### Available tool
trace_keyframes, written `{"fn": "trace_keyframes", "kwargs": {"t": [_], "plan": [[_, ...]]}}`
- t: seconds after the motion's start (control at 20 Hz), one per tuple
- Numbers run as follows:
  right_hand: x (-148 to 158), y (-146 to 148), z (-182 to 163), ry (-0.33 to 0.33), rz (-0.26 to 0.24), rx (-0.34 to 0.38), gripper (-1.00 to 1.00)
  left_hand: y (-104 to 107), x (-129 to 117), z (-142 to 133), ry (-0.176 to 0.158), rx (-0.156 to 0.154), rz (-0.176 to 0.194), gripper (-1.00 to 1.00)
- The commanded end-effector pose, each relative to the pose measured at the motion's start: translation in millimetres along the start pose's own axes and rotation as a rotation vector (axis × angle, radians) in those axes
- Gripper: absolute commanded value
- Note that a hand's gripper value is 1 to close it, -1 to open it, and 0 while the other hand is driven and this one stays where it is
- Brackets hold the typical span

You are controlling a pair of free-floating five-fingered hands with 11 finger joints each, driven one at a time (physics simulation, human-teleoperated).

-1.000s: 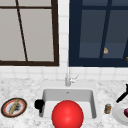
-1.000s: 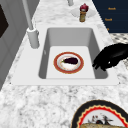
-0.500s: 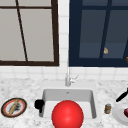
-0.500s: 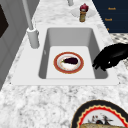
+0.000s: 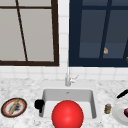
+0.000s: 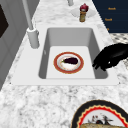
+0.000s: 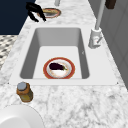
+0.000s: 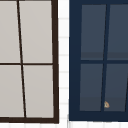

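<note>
My left hand [image 5: 39,103] hovers at the sink's [image 5: 47,93] front left corner, with relaxed fingers hanging down and nothing in them. It also appears in the left side view as the left hand [image 6: 111,57] over the sink's rim [image 6: 107,77], and in the right side view as the left hand [image 7: 35,11] at the far end. In the basin lies a red-rimmed plate [image 6: 58,68] with a dark eggplant [image 6: 70,60] on it. At the far right edge of the front view my right hand [image 5: 122,93] stretches out straight above a white plate [image 5: 118,113].
A big red ball [image 5: 67,115] covers the basin's front in the front view. A patterned plate [image 5: 5,110] holding a bread-like piece [image 5: 13,107] sits on the left counter. A small jar [image 5: 107,108] stands beside the white plate. The faucet [image 5: 68,78] rises behind the sink.
</note>
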Motion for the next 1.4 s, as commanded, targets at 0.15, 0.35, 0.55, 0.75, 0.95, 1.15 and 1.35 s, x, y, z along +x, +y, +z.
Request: {"fn": "trace_keyframes", "kwargs": {"t": [0.15,0.35,0.55,0.75,0.95,1.15,1.35], "plan": [[12.2,-19.0,22.9,0.074,-0.139,-0.062,-1.0,0.0,0.0,0.0,0.0,0.0,0.0,0.0],[15.5,-32.1,48.8,0.088,-0.17,-0.059,-1.0,0.0,0.0,0.0,0.0,0.0,0.0,0.0],[20.0,-44.2,71.9,0.101,-0.205,-0.066,-1.0,0.0,0.0,0.0,0.0,0.0,0.0,0.0],[24.0,-57.3,96.3,0.122,-0.231,-0.065,-1.0,0.0,0.0,0.0,0.0,0.0,0.0,0.0],[28.5,-70.0,121.4,0.142,-0.256,-0.062,-1.0,0.0,0.0,0.0,0.0,0.0,0.0,0.0],[36.4,-83.6,146.0,0.162,-0.27,-0.073,-1.0,0.0,0.0,0.0,0.0,0.0,0.0,0.0],[43.3,-96.7,170.8,0.186,-0.29,-0.078,-1.0,0.0,0.0,0.0,0.0,0.0,0.0,0.0]]}}
